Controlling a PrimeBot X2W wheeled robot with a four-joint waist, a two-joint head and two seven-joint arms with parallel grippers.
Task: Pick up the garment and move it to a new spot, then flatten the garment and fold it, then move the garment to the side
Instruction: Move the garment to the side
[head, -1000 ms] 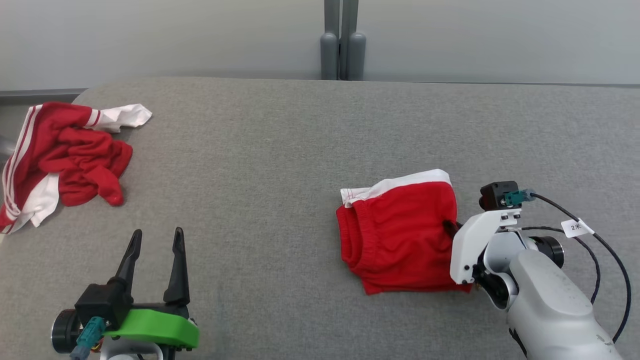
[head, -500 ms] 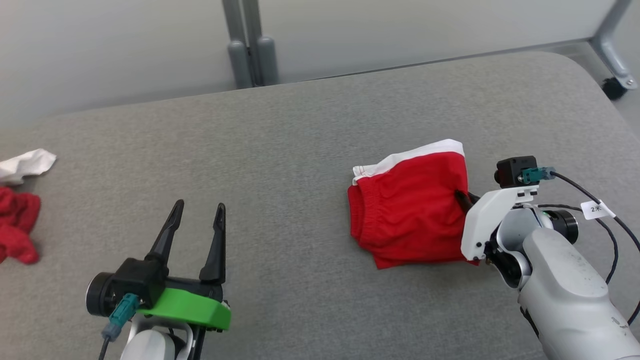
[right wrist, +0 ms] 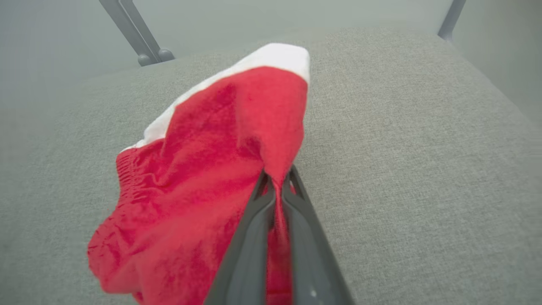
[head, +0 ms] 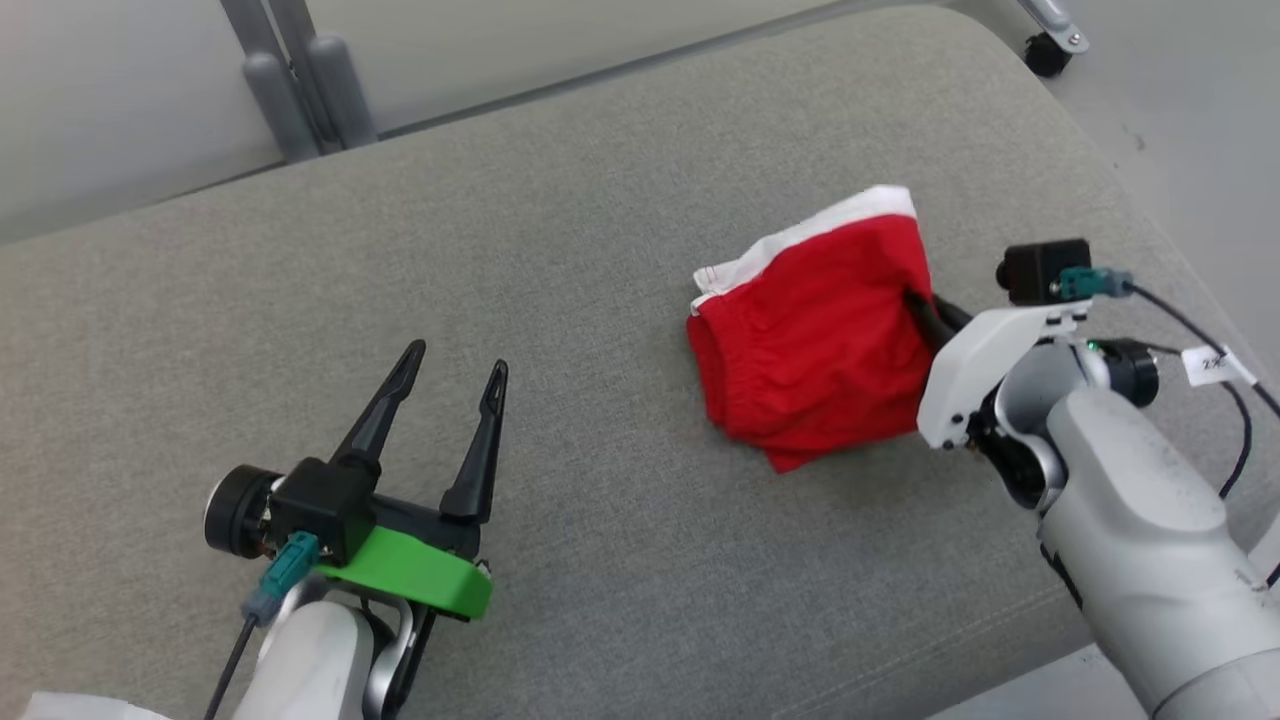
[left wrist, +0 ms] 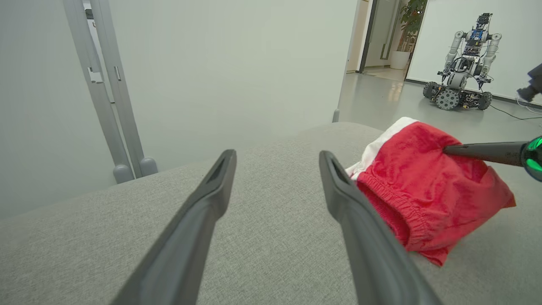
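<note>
The garment (head: 810,340) is a folded pair of red shorts with a white band, lying on the right half of the grey padded table (head: 600,200). My right gripper (head: 915,300) is shut on its right edge, which is pulled up into a peak. In the right wrist view the red cloth of the garment (right wrist: 203,169) is pinched between the closed fingers of the right gripper (right wrist: 277,176). My left gripper (head: 455,360) stands open over bare table to the left, well apart from the garment (left wrist: 427,182). The left gripper (left wrist: 277,154) holds nothing.
The table's rounded right edge (head: 1120,180) lies close to the garment, with floor beyond it. Grey posts (head: 300,80) stand behind the table. A caster wheel (head: 1045,50) shows at the far right. Another wheeled robot (left wrist: 463,29) stands far off on the floor.
The head view has swung to the right, so the red and white pile at the left has left the picture. The right gripper keeps its hold, and the garment's held side now stands higher.
</note>
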